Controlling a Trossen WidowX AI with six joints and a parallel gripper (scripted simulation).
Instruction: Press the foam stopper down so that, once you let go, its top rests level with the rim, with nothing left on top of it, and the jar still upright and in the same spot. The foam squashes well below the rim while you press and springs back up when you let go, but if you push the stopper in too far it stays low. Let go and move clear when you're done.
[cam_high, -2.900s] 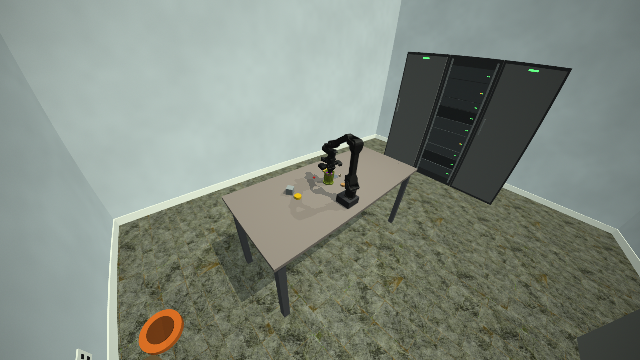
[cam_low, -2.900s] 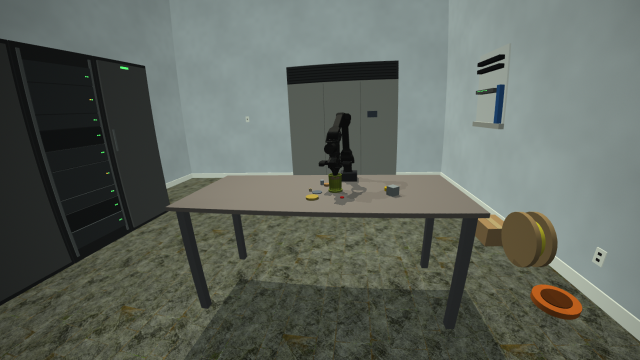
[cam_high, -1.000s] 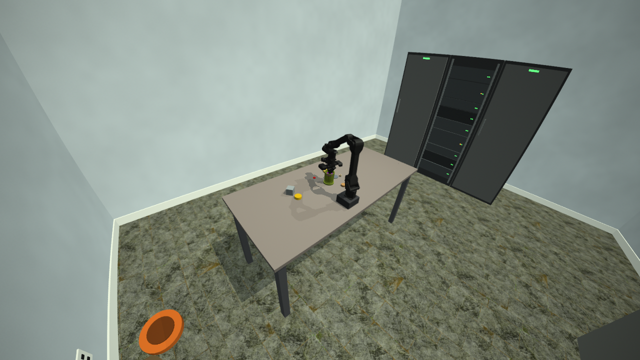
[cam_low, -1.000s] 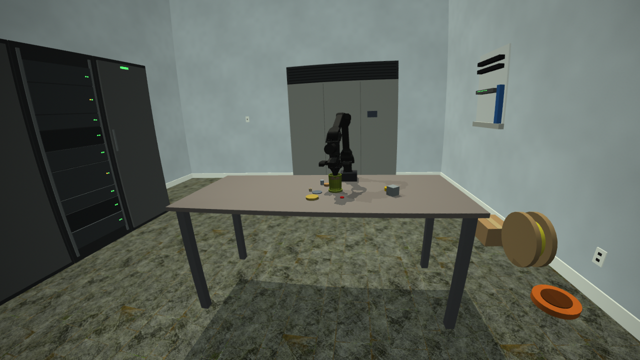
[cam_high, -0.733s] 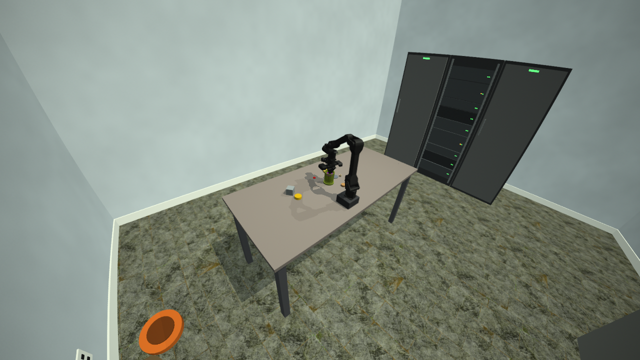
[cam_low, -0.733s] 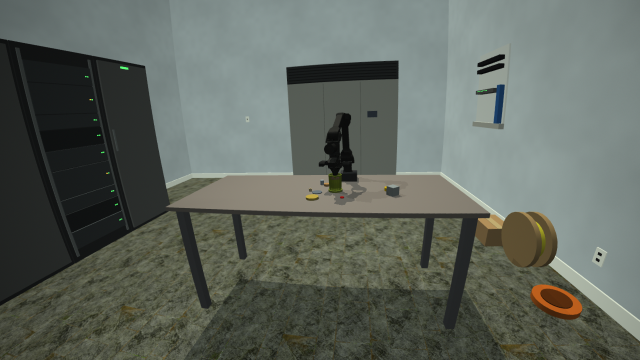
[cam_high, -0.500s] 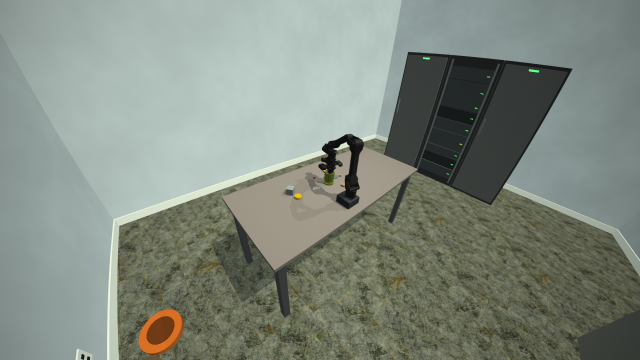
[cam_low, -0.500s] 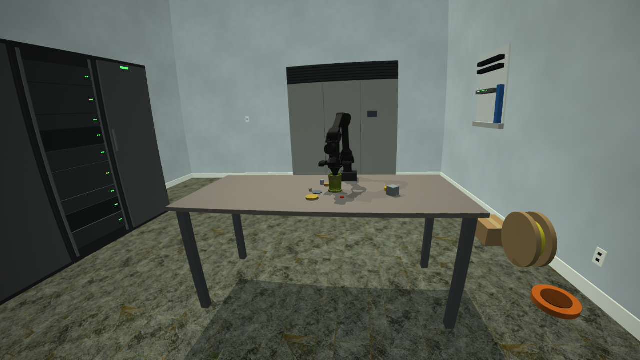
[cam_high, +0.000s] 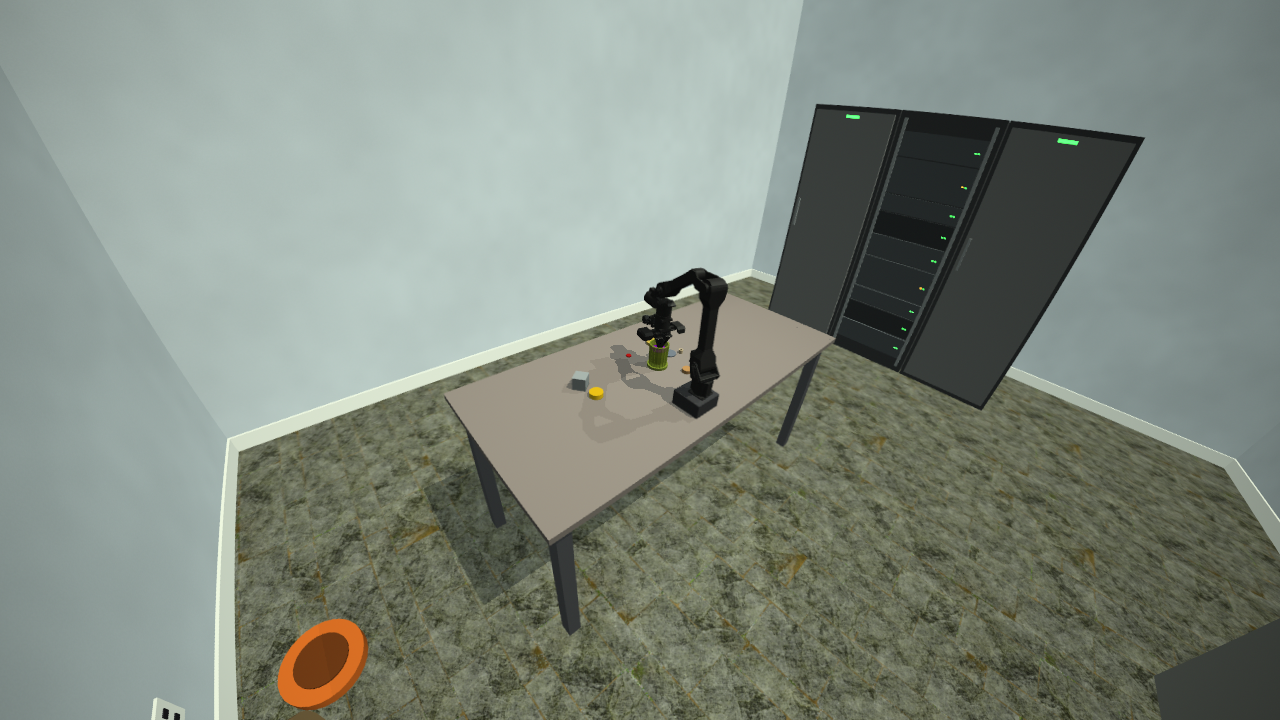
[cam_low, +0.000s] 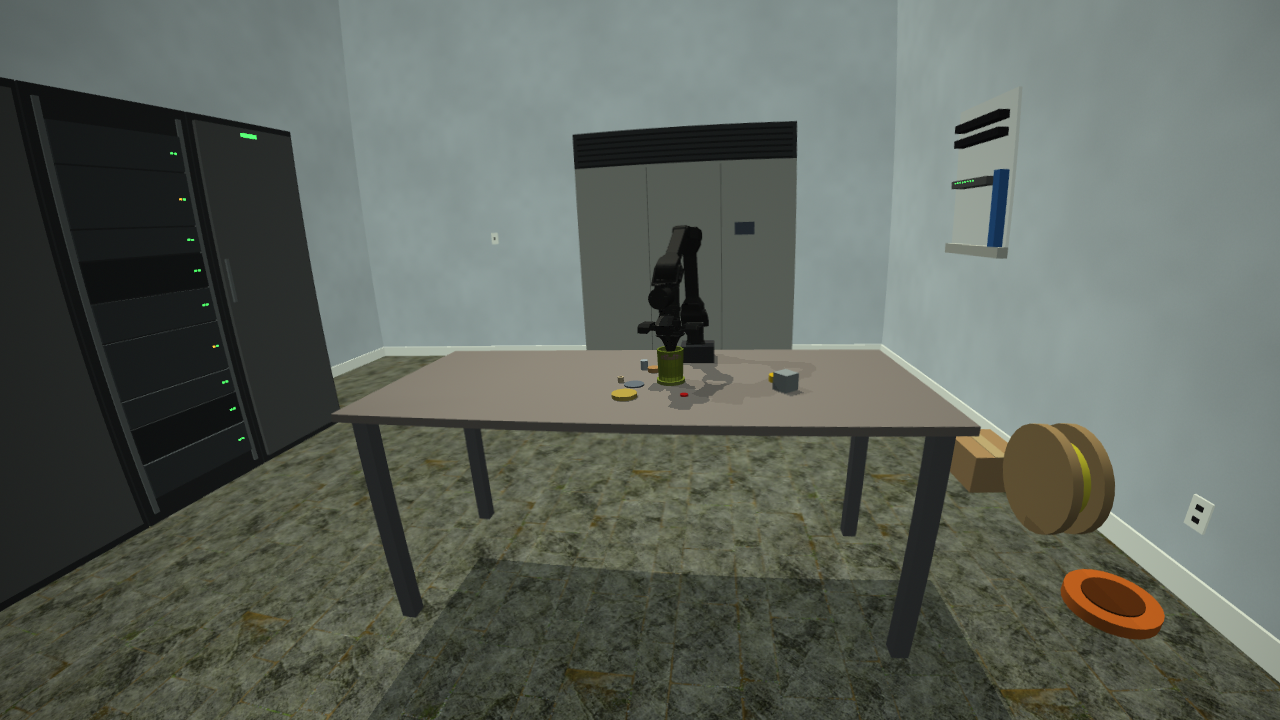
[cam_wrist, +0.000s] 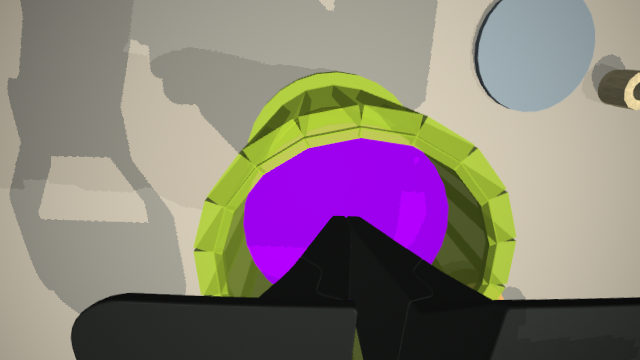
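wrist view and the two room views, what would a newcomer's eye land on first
The vivid purple stopper, sunk inside the lime-green jar, with the black gripper over it. Next, the orange ring low in both room views.

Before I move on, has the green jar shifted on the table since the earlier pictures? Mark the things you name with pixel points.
No, the jar (cam_high: 657, 357) (cam_low: 670, 366) (cam_wrist: 500, 220) stands in the same place against the gray block (cam_high: 580, 381) (cam_low: 785, 380) in the top and exterior views.
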